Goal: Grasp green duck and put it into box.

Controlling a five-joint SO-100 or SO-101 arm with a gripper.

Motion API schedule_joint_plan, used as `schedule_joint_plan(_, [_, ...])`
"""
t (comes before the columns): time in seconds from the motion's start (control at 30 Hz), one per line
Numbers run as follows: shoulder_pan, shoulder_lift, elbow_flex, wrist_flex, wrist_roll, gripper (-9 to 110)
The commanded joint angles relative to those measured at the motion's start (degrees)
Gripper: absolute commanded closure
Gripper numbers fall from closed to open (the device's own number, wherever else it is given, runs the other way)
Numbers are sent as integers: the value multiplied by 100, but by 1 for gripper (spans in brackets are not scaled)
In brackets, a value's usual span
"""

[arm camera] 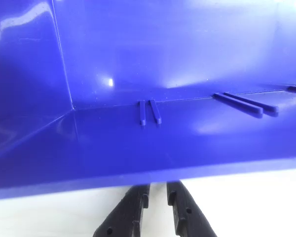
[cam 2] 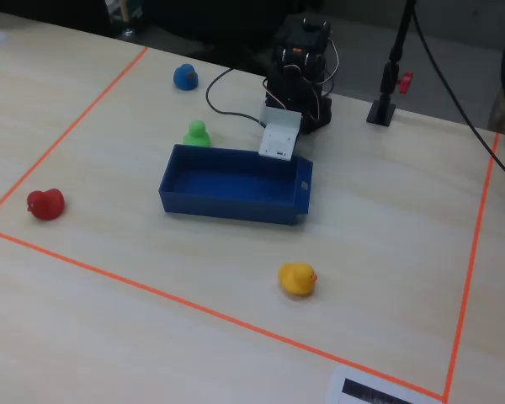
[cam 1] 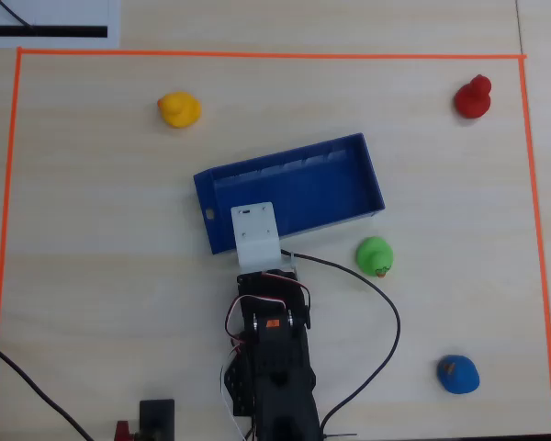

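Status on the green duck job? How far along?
Nothing done yet: the green duck sits on the table beside the box, outside it, and the box looks empty. In hand: nothing; the gripper hangs at the box's near wall, jaws nearly closed with nothing between them. Left: reach the duck, grasp it, drop it in the box.

Lab bench, orange tape border (cam 1: 257, 54), cables (cam 1: 386, 312)
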Motion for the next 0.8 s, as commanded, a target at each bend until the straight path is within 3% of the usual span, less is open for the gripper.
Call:
schedule_joint_plan(0.0, [44,-44,-18,141,35,101])
schedule_joint_plan(0.23, [53,-70,-26,149,-35,101])
schedule_joint_plan(0.37, [9,-694,-1028,422,-70,101])
schedule_joint_plan(0.6, [334,-3164,-5344,1696,0,101])
schedule_joint_plan(0.77, [1301,-5273,-8807,1564,185,101])
